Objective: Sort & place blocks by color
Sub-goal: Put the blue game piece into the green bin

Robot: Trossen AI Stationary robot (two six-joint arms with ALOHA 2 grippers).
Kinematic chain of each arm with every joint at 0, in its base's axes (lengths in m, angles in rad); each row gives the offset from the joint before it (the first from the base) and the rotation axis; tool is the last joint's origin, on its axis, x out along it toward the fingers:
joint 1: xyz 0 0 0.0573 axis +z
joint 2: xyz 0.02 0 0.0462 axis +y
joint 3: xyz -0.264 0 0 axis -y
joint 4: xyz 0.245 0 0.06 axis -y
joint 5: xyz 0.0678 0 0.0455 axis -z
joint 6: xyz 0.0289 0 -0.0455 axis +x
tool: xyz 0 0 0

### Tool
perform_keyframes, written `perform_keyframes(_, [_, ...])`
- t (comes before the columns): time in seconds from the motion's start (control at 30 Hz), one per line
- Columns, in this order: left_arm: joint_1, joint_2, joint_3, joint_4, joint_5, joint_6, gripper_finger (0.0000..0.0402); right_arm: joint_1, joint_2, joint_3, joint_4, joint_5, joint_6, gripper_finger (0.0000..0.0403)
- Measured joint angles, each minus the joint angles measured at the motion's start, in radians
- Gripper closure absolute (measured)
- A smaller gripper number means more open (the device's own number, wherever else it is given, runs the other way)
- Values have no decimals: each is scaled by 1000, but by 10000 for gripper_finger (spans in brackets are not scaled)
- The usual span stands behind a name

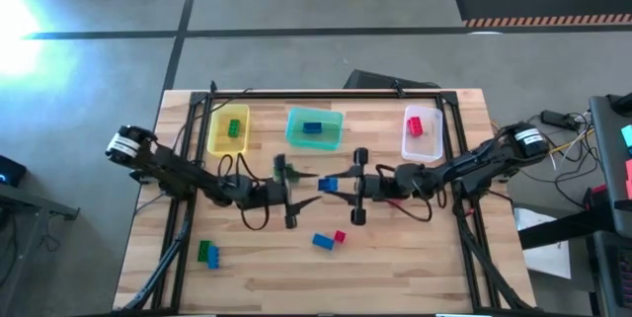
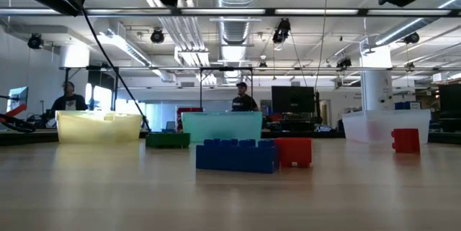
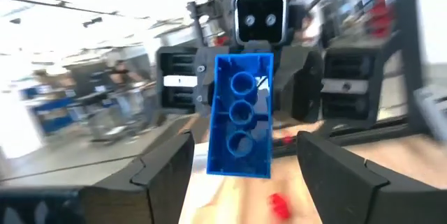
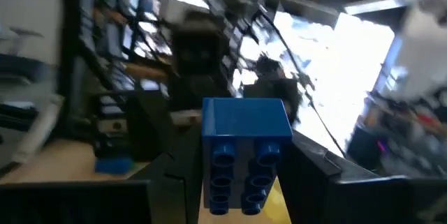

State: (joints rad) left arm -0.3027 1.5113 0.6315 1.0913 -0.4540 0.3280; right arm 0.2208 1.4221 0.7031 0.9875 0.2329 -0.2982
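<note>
- Grippers first: you have the right gripper (image 1: pixel 341 187) and the left gripper (image 1: pixel 296 196) facing each other just in front of the teal bin (image 1: pixel 314 127), above the middle of the table (image 1: pixel 415 268).
- Your right gripper is clamped on a blue block (image 1: pixel 327 186); its wrist view shows that block (image 4: pixel 244 154) between the dark fingers (image 4: pixel 307 165), studs visible.
- Your left gripper's fingers (image 3: pixel 164 168) stand wide apart with nothing between them; its wrist view looks straight at the held blue block (image 3: pixel 241 116) and the other arm behind it.
- Left of the teal bin you see the yellow bin (image 1: pixel 229 129) with a green block (image 1: pixel 235 127); right of it, the clear bin (image 1: pixel 423 131) with a red block (image 1: pixel 415 124).
- Inside the teal bin lies another blue block (image 1: pixel 312 127).
- Well in front of the teal bin, a blue block (image 1: pixel 323 242) and small red block (image 1: pixel 340 237) sit touching on the table.
- Farther to the front left, a green-and-blue pair (image 1: pixel 207 253) lies.
</note>
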Motion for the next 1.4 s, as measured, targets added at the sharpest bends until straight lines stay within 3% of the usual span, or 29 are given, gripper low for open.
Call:
perform_keyframes(0.17, [0,-96,-1,-91,-126,90,164,-45,-84,90,-388,103,83,275])
perform_keyframes(0.27, [0,-161,-2,-116,-221,146,164,-95,-98,188,-656,119,157,275])
perform_keyframes(0.4, [0,-228,-4,-116,-319,208,164,-168,-61,296,-860,119,170,275])
perform_keyframes(0.53, [0,-284,-20,-116,-367,209,163,-248,1,372,-939,95,129,275])
perform_keyframes(0.83, [0,-406,-111,-113,-368,182,163,-450,165,439,-973,-52,66,275])
perform_keyframes(1.0, [0,-446,-141,-110,-367,177,163,-547,262,450,-995,-71,59,275])
perform_keyframes(1.1, [0,-457,-149,-113,-367,177,163,-589,307,458,-988,-134,52,275])
perform_keyframes(1.4, [0,-452,-149,-112,-367,177,163,-623,364,472,-992,-137,43,264])
